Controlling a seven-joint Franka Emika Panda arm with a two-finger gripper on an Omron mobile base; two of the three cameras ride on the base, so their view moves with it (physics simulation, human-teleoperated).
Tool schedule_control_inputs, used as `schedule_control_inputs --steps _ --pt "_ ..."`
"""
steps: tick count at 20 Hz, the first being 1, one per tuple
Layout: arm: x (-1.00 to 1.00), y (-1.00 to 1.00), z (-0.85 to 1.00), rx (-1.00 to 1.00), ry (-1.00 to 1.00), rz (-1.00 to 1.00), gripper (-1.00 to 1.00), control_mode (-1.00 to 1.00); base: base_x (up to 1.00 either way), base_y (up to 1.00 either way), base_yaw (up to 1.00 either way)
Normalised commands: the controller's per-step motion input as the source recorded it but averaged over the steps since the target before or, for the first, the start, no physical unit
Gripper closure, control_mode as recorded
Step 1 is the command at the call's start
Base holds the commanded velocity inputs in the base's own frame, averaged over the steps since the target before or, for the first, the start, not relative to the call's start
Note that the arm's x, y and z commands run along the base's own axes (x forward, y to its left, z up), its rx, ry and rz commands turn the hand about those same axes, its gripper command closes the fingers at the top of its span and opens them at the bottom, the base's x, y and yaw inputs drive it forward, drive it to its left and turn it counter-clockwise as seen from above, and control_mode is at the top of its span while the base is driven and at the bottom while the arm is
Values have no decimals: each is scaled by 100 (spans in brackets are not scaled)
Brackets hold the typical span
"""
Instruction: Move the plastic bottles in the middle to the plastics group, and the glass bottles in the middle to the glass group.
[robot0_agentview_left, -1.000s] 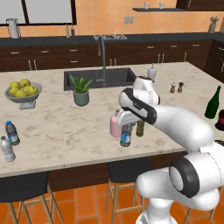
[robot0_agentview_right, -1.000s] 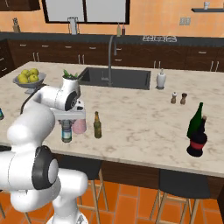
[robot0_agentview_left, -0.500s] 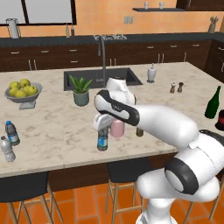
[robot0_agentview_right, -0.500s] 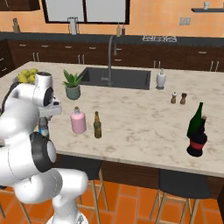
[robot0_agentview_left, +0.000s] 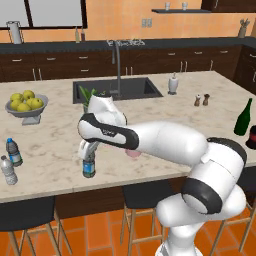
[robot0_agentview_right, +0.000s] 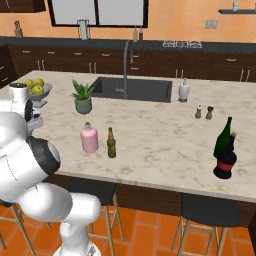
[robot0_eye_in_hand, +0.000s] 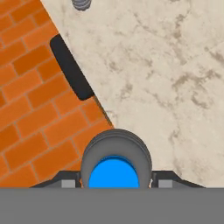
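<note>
From the left base view, my claw (robot0_agentview_left: 89, 152) pinches the water bottle (robot0_agentview_left: 89, 165) near the counter's (robot0_agentview_left: 55, 145) front edge, right of the two small bottles (robot0_agentview_left: 11, 160) at the far left. From the right base view, the pink bottle (robot0_agentview_right: 90, 138) and brown bottle (robot0_agentview_right: 111, 143) stand side by side mid-counter, the green bottle (robot0_agentview_right: 223, 137) far right. Looking down my hand, the bottle's blue cap (robot0_eye_in_hand: 114, 173) sits between my fingertips (counter edge just beside).

No legible text or labels anywhere

Water bottles (robot0_agentview_left: 89, 164): three on the counter. Glass: one pink bottle (robot0_agentview_right: 90, 138), one amber bottle (robot0_agentview_right: 111, 143), one green wine bottle (robot0_agentview_right: 223, 138).
</note>
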Motion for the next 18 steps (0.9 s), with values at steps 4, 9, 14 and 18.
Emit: schedule_control_inputs --steps 4,9,14,18 --pt "-12 84 1 0 -13 22 100 -100 0 0 0" --pt "7 73 4 2 -16 7 100 -100 0 0 0" --pt "13 66 1 8 -13 0 100 -100 0 0 0" --pt "13 64 0 6 -14 0 100 -100 0 0 0"
